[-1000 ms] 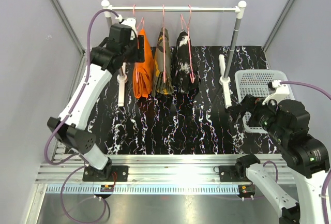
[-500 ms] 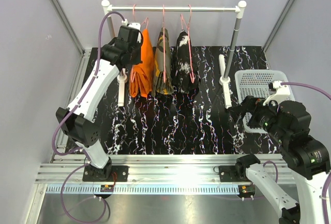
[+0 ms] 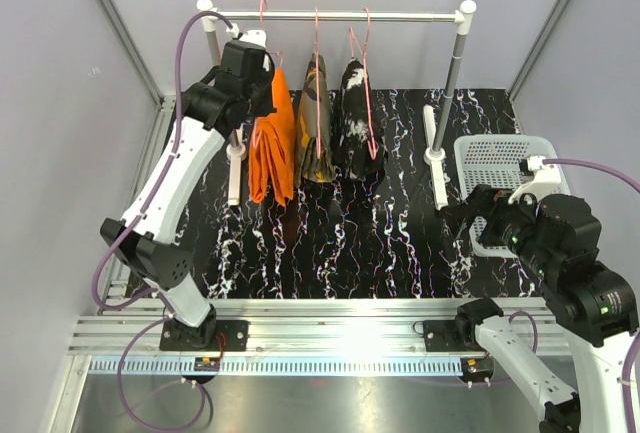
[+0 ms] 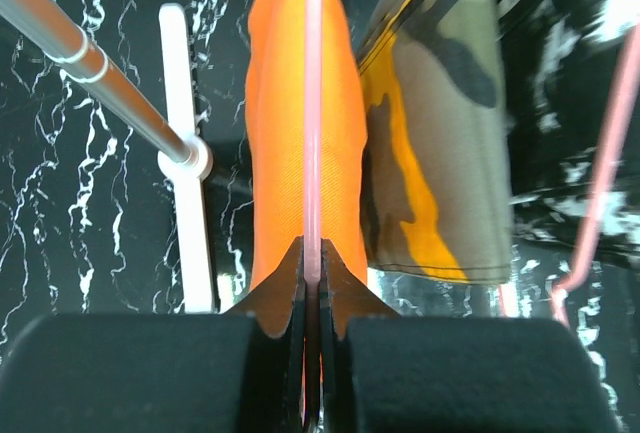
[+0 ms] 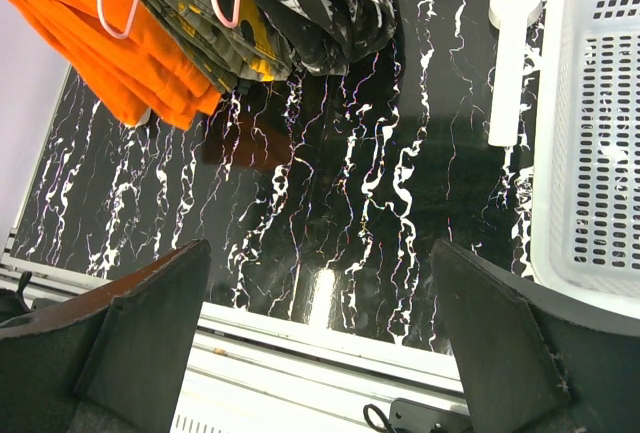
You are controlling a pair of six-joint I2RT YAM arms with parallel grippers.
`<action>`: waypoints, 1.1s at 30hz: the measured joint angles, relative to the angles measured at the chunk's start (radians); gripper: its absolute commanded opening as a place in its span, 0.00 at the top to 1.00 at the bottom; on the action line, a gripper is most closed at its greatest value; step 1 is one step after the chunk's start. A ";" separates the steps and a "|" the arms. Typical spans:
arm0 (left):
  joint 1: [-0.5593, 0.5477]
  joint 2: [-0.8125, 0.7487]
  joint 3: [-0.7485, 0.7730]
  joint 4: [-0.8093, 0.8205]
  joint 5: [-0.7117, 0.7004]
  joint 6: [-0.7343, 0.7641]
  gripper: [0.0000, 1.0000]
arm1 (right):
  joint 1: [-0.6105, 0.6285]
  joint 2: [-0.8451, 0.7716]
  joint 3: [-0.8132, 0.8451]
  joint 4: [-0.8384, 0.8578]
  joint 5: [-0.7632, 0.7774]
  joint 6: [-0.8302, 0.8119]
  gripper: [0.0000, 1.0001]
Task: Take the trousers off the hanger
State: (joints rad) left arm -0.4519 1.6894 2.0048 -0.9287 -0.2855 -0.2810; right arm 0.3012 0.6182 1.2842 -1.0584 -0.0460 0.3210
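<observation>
Three trousers hang on pink hangers from the white rail point(image 3: 340, 16): orange trousers point(image 3: 272, 143) on the left, camouflage trousers point(image 3: 316, 133) in the middle, black-and-white trousers point(image 3: 355, 123) on the right. My left gripper point(image 3: 262, 83) is up at the rail's left end. In the left wrist view this gripper point(image 4: 312, 263) is shut on the pink hanger point(image 4: 313, 103), which runs down the middle of the orange trousers point(image 4: 285, 153), with the camouflage trousers point(image 4: 430, 153) beside them. My right gripper point(image 3: 468, 216) hovers high at the right; seen from the wrist, it point(image 5: 320, 333) is open and holds nothing.
A white basket point(image 3: 500, 140) stands at the right edge of the black marbled mat point(image 3: 330, 243). The rack's metal post point(image 4: 100, 83) and white foot point(image 4: 185, 203) are just left of the orange trousers. The other post point(image 3: 452, 83) rises near the basket.
My left gripper has shut on the orange trousers' hanger. The left arm shifted at the rail and the orange trousers swung slightly left. The right arm has not moved.
</observation>
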 measured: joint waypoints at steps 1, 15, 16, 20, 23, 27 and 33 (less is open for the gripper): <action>-0.002 -0.006 0.003 0.002 0.000 -0.004 1.00 | 0.000 0.000 -0.001 0.000 0.000 0.000 0.00; -0.016 -0.073 0.093 0.032 0.000 -0.034 1.00 | 0.000 0.040 -0.070 0.163 0.007 -0.041 0.00; -0.018 -0.075 0.099 0.033 0.000 -0.034 1.00 | 0.000 0.059 -0.066 0.178 0.003 -0.043 0.01; -0.035 -0.100 0.101 0.029 -0.006 -0.042 1.00 | 0.000 0.143 -0.024 0.229 -0.088 -0.058 0.01; -0.066 -0.152 0.082 0.011 -0.030 -0.064 1.00 | 0.000 0.224 0.046 0.259 -0.212 -0.063 0.01; -0.104 -0.340 -0.053 -0.005 -0.053 -0.115 1.00 | 0.006 0.327 0.126 0.322 -0.367 -0.064 0.01; -0.126 -0.680 -0.238 -0.047 -0.029 -0.211 1.00 | 0.228 0.457 0.198 0.312 -0.420 -0.137 0.00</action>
State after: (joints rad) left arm -0.5774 1.0092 1.7668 -0.9760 -0.3141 -0.4923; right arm 0.5293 1.0756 1.4826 -0.7460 -0.4656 0.1844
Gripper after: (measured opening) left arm 0.027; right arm 0.993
